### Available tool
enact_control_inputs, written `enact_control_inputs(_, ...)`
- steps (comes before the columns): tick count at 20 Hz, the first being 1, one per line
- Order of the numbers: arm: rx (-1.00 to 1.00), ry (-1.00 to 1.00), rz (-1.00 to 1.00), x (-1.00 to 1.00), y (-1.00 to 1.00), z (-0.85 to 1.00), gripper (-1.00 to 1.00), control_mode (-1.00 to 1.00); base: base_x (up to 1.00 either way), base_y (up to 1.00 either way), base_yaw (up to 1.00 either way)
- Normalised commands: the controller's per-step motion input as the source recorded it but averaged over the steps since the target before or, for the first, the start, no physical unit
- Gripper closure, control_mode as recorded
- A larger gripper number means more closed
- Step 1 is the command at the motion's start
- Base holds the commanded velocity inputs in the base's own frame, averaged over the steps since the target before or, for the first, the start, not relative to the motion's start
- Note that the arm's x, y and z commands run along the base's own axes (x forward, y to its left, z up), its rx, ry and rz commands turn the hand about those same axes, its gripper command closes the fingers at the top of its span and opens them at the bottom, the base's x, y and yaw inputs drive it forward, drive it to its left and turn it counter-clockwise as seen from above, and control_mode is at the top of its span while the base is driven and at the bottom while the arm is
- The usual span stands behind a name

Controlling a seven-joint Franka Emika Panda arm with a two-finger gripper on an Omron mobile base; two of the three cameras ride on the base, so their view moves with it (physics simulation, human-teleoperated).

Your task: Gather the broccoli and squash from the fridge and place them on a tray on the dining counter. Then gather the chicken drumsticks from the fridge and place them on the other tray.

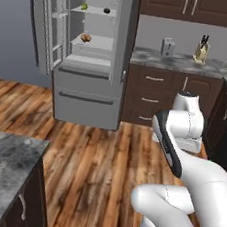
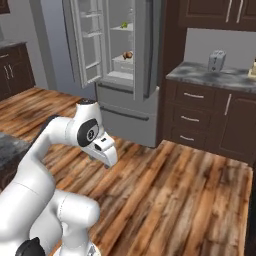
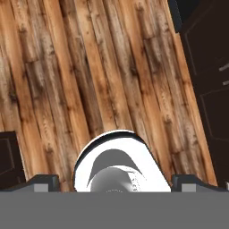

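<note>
Fridge (image 1: 88, 90), tall and grey, stands with its left door swung wide: one green broccoli (image 1: 84, 6) on an upper shelf, brown drumsticks (image 1: 85, 38) a shelf lower. Tool (image 3: 115, 181) spread wide over plank floor (image 3: 89, 80).

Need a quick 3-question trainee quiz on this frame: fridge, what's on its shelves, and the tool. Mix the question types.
1. True or false: the fridge has a door standing open.
2. Multiple choice: the tan-brown chicken drumsticks lie (A) on the wooden floor, (B) on a fridge shelf below the broccoli, (C) on the wall counter by the toaster.
3. Fill in: in the hand view the tool points down at the floor with its fingers spread ____ and nothing between them.

Key: 1 true; 2 B; 3 wide.
</note>
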Motion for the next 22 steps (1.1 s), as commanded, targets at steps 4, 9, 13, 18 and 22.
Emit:
enact_control_inputs(4, 0.0, 0.0, 0.0, 0.0, 0.0, 0.0, -1.0, 1.0, 1.0, 0.26, 0.04)
enact_control_inputs(9, 0.0, 0.0, 0.0, 0.0, 0.0, 0.0, -1.0, 1.0, 1.0, 0.26, 0.08)
enact_control_inputs(13, 0.0, 0.0, 0.0, 0.0, 0.0, 0.0, -1.0, 1.0, 0.97, 0.24, 0.17)
enact_control_inputs(18, 0.0, 0.0, 0.0, 0.0, 0.0, 0.0, -1.0, 1.0, 0.72, 0.14, 0.27)
enact_control_inputs(22, 0.0, 0.0, 0.0, 0.0, 0.0, 0.0, -1.0, 1.0, 0.59, 0.26, 0.3)
